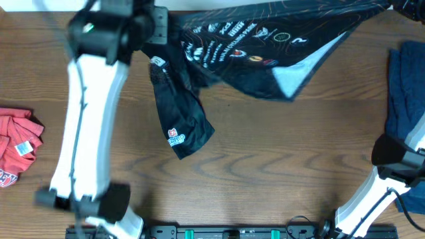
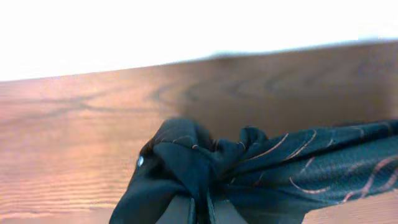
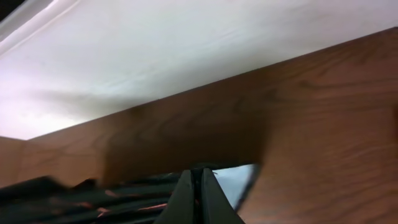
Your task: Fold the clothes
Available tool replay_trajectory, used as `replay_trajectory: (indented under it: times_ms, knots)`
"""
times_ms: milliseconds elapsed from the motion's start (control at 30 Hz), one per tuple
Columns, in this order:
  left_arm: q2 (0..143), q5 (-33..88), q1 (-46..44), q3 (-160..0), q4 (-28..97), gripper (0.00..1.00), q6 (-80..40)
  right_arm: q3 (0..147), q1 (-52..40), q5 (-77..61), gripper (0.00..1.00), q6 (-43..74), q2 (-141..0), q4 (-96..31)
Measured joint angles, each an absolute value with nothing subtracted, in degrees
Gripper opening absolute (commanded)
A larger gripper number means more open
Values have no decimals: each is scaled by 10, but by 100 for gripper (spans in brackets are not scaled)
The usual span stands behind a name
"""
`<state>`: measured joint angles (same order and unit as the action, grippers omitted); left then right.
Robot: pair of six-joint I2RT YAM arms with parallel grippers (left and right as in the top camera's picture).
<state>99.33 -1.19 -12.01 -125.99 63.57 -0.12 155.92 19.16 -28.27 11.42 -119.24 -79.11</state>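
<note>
Wood-grain counter (image 1: 265,159), and the black cycling jersey (image 1: 265,46) is strung across its far edge with one sleeve drooping. The left end effector (image 2: 200,210) and right end effector (image 3: 200,190) are each pinched on a bunched corner. It looks light, floppy and slick, so I'd grab the hems or seams.

Garment colours
We note: black jersey (image 1: 265,40), orange lines, white-red logos; red shirt (image 1: 14,149) at 9 o'clock; blue shirt (image 1: 404,86) at 3 o'clock.

We saw the black jersey (image 1: 265,40), orange-lined and logo-printed, stretched along twelve o'clock, a sleeve drooping toward the centre. A crumpled red shirt (image 1: 16,149) lay at nine o'clock, a dark blue shirt (image 1: 404,86) at three.
</note>
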Motion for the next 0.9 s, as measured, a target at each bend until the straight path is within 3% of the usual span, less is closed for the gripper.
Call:
replay_trajectory:
  times_ms: [500, 900]
  knots:
    - [754, -18, -164, -1260, 654, 6, 12, 1564, 192, -207, 1, 97, -992, -818]
    - [811, -22, -167, -1260, 649, 6, 14, 1567, 192, -190, 1, 96, -1018, -831]
